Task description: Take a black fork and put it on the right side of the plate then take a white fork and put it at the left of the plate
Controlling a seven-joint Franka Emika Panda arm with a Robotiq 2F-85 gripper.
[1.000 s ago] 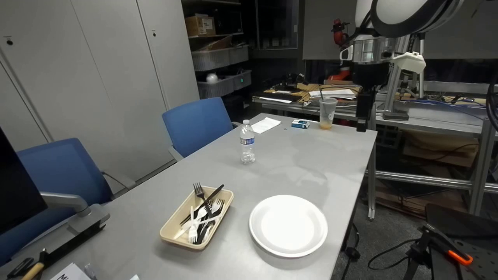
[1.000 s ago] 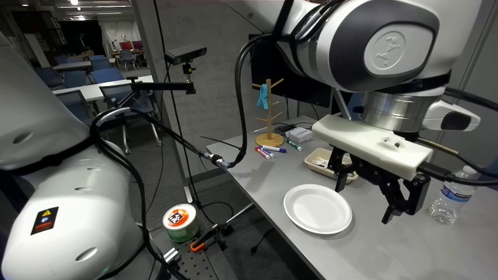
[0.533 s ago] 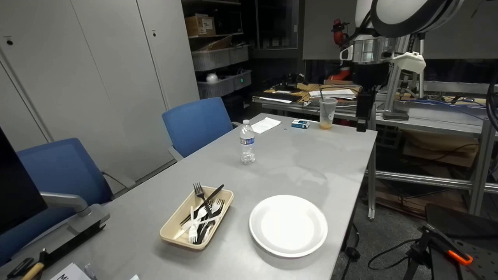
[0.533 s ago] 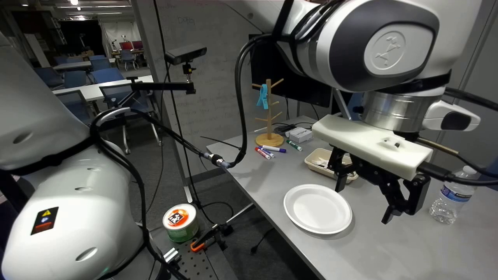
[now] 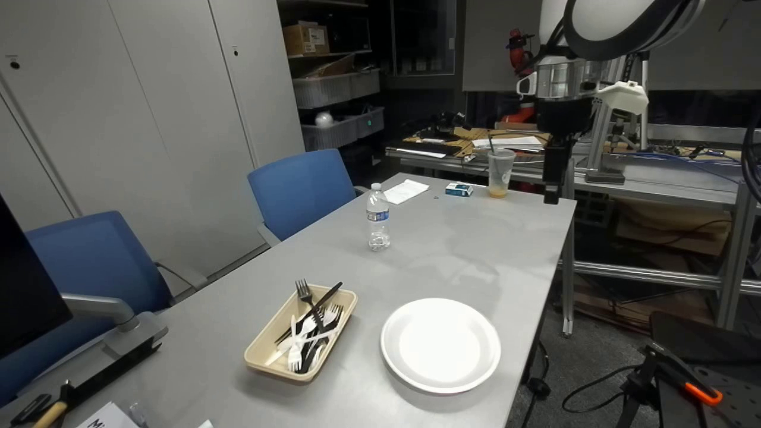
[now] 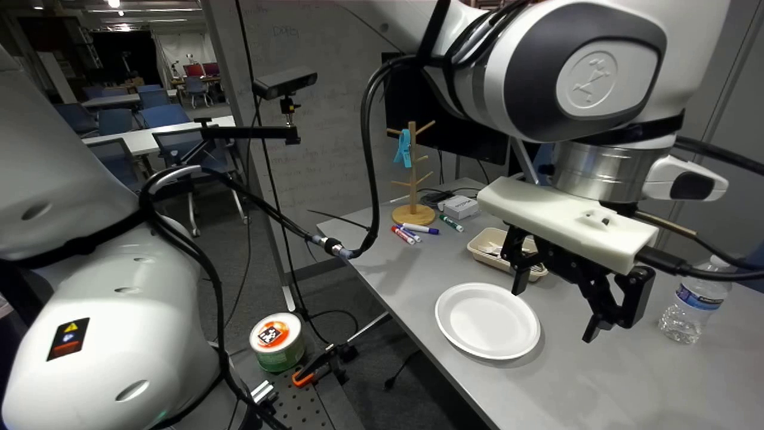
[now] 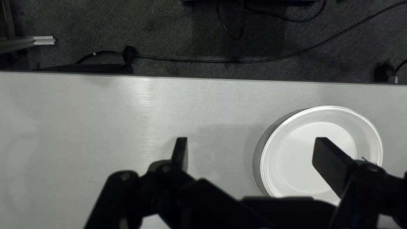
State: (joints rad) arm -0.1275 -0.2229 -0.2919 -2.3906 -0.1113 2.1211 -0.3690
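We see a black fork (image 5: pixel 305 293) in the tan tray (image 5: pixel 270 336), near the plate (image 5: pixel 440 346) and well away from the gripper (image 6: pixel 554 315). The jaws are wide apart. The arm (image 6: pixel 585 77) holds them pointing down, above the table (image 5: pixel 452 223).

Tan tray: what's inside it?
A jumble of black forks and white forks; one black one reaches over the rim of the tray. What lies underneath is covered, so I can't give a count.

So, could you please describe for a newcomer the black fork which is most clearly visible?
On the gray table, left of the round plate in an exterior view, sits a tan tray. Of its mixed cutlery, only this black fork has tines crossing the far rim.
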